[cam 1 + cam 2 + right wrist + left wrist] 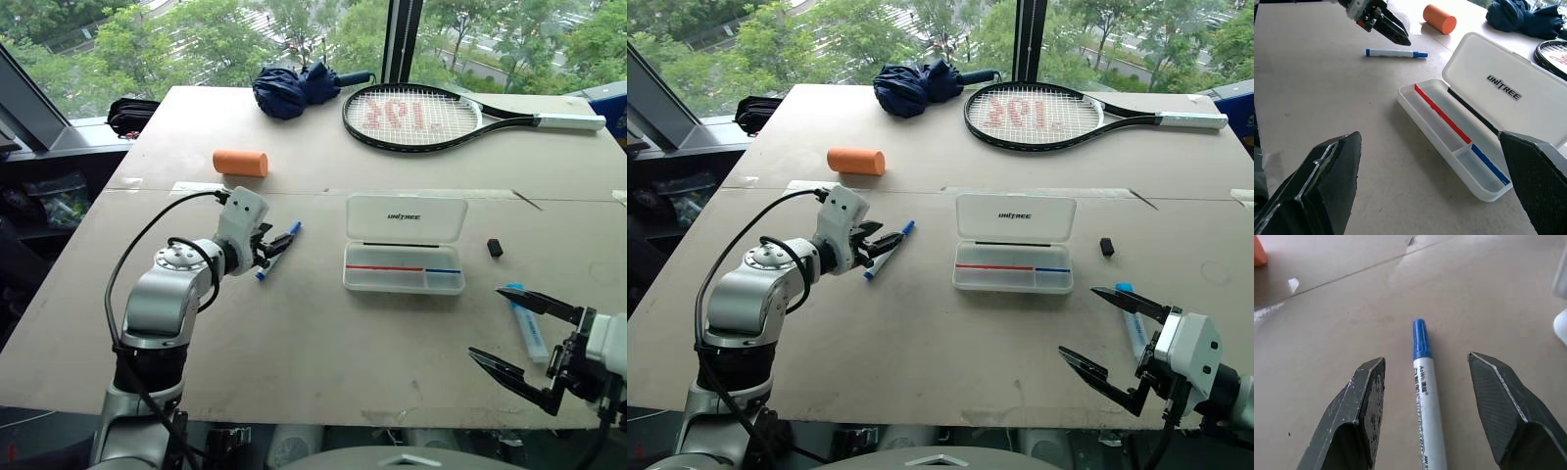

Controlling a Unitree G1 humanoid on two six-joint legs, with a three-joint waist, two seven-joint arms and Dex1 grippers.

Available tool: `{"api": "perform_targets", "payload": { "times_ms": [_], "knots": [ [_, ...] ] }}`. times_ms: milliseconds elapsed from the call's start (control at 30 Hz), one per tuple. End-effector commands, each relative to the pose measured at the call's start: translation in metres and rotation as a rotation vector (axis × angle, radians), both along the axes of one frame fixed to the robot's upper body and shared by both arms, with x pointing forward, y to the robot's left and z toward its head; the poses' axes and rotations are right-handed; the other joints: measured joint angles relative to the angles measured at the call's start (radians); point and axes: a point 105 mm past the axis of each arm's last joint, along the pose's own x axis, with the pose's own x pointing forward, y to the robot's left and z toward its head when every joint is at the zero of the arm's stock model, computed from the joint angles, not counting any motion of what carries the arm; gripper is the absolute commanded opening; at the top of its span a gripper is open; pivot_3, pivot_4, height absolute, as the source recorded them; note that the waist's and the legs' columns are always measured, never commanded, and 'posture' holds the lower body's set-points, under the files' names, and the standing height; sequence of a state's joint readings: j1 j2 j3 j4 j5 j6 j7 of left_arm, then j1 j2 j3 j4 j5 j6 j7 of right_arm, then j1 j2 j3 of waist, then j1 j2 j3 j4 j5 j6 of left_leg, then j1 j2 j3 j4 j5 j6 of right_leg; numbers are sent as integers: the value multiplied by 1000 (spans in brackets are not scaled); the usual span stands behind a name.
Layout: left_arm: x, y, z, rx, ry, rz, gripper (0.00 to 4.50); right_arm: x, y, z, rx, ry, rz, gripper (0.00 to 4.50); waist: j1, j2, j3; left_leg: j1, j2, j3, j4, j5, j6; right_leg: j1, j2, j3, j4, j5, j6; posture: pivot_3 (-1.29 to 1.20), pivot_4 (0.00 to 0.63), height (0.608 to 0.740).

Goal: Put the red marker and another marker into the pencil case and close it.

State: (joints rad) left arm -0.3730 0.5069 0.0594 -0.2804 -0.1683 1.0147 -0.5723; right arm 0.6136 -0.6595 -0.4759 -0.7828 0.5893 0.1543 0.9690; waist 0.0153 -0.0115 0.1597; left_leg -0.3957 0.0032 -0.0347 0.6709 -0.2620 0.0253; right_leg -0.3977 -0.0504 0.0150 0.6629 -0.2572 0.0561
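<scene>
- While the pencil case (405,245) lies open at the table's centre, its whitish rounded lid, printed "UNITREE", is folded back toward twelve o'clock; the clear tray shows a red and a blue strip along its divider.
- A blue-capped marker (278,251) with a smooth white barrel lies flat on the table at nine o'clock from the case, well apart from it.
- The left gripper (1425,401) hangs over that marker with its dark, scuffed wedge fingers (1364,396) spread to either side of the barrel, gripping nothing.
- The right gripper (514,338) stands at four o'clock from the case, jaws wide apart and empty; a second blue-capped marker (529,328) lies just beside it.
- A small black cap (495,248) sits at three o'clock from the case.
- The table (294,333) is matte beige board with a seam across it.
- Toward twelve o'clock rest an orange foam cylinder (240,163), a folded navy umbrella (299,88) and a black-framed racket (431,116); windows beyond show green trees.
</scene>
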Motion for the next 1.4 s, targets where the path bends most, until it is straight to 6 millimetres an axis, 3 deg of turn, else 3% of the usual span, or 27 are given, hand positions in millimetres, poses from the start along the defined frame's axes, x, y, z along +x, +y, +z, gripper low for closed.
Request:
{"api": "perform_targets", "payload": {
  "times_ms": [33, 200, 267, 367, 433, 500, 567, 733, 867, 1100, 1300, 1400],
  "knots": [
    [0, -3, -15, 34, 21, 22, 2186, -1, 2, 5, 1, -17, 11, 4500, -1, 0, 0, 0, 0, 0, 0, 0, 0, 0, 0, 0, 0, 0, 0, 0, 150, 730],
    [-10, 4, -35, 76, 56, 30, 65, -1, 2, 6, 4, -21, 1, 4500, -1, 1, -2, 1, 0, 0, -1, 0, 0, 0, -1, 1, 0, 0, 0, 0, 150, 730],
    [-10, 6, -30, 68, 29, 14, 65, -2, 3, 5, 6, -19, -2, 4500, -1, 2, -3, 1, 0, 1, -1, 0, 0, 0, -2, 1, 0, 0, 0, 0, 150, 730],
    [-9, -2, 6, -56, -81, -121, 65, -2, 3, 3, 15, -13, -15, 4500, -2, 2, -3, 1, 0, 1, -1, 0, 0, 0, -2, 1, 0, 0, 0, 0, 150, 730],
    [-27, -22, 28, -142, -39, -392, 65, -3, 1, 1, 17, -5, -31, 4500, -1, 2, -3, 0, 0, 0, -1, 0, 0, 0, -2, 1, 0, 0, -1, 0, 150, 730],
    [-51, -39, 34, -126, 72, -656, 65, -3, -2, -1, 15, -2, -49, 4500, 0, -1, -1, 0, 0, 0, -1, 0, 0, -1, -2, 0, 0, 0, -1, 0, 150, 730],
    [-61, -48, 34, -57, 146, -828, 65, -3, -4, -2, 13, -4, -64, 4500, 2, 0, -1, -1, 0, 0, -1, 0, 0, -1, -1, -1, -1, 0, -1, 0, 150, 730],
    [-28, -99, 50, 13, 103, -955, 65, -7, -12, -2, 0, -5, -113, 4500, 11, 0, -2, -1, -3, 1, 2, 0, 0, 1, -2, 0, -2, 0, 0, 0, 150, 730],
    [-13, -144, 43, 85, 96, -1037, 65, -14, -17, -1, -18, -8, -153, 4500, 0, 0, -1, -2, -6, 1, 2, -1, 1, 1, -1, 0, -1, 0, 0, 0, 150, 730],
    [16, -184, 29, 193, 20, -1058, 65, -20, -17, 0, -21, -9, -184, 4500, -17, 0, -1, -1, -4, 0, 0, -1, 2, 0, 1, 0, 0, -1, 1, 0, 150, 730],
    [28, -191, 22, 257, 14, -1068, 65, -26, -19, -2, -28, -2, -207, 4500, -15, 0, 0, -1, -5, 1, 0, -1, 2, -1, 1, 1, -1, -1, 1, 0, 150, 730],
    [28, -192, 27, 235, 2, -1080, 1291, -27, -20, -3, -26, 3, -221, 4500, -14, 0, 0, -2, -5, 1, 0, -1, 2, -1, 1, 1, -1, -1, 1, 0, 150, 730]
  ]
}}
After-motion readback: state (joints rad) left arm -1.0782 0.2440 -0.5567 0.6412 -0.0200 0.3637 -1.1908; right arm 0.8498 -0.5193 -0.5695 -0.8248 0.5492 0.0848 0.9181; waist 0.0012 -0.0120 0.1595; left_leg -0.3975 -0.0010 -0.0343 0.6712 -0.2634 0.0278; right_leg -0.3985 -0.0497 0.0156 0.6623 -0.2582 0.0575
